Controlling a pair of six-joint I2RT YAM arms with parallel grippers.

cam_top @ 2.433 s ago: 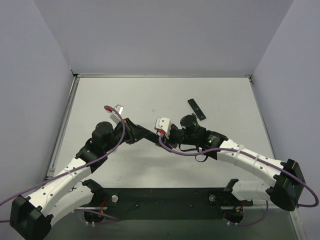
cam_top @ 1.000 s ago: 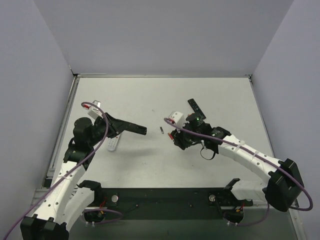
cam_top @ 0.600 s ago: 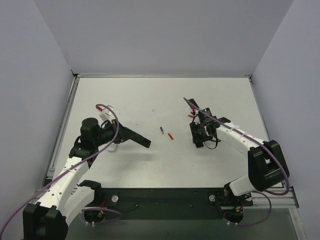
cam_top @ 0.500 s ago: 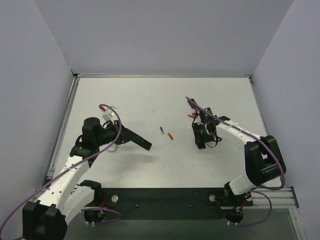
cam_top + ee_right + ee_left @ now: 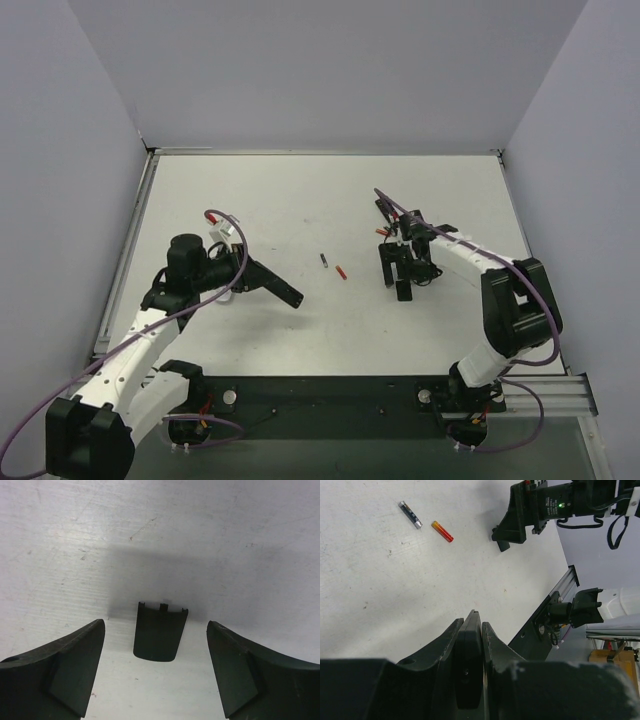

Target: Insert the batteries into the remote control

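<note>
My left gripper (image 5: 471, 625) is shut on a flat black remote control (image 5: 469, 652), held edge-on between its fingers, left of the table's middle (image 5: 288, 295). Two batteries lie apart ahead of it: a dark grey one (image 5: 410, 514) (image 5: 323, 260) and a red one (image 5: 442, 531) (image 5: 342, 271). Another small red battery (image 5: 381, 232) lies by the right arm. My right gripper (image 5: 156, 625) (image 5: 402, 283) is open and points down at the table. A small black battery cover (image 5: 158, 634) lies flat between its fingers, touching neither.
A dark remote-like strip (image 5: 384, 209) lies behind the right arm, partly hidden by its purple cable. Grey walls close the table on three sides. The black base rail (image 5: 330, 395) runs along the near edge.
The right arm has swung right, away from the middle, and its jaws have opened over the cover on the table. A red battery now lies beside the grey one. The left gripper has dipped slightly.
</note>
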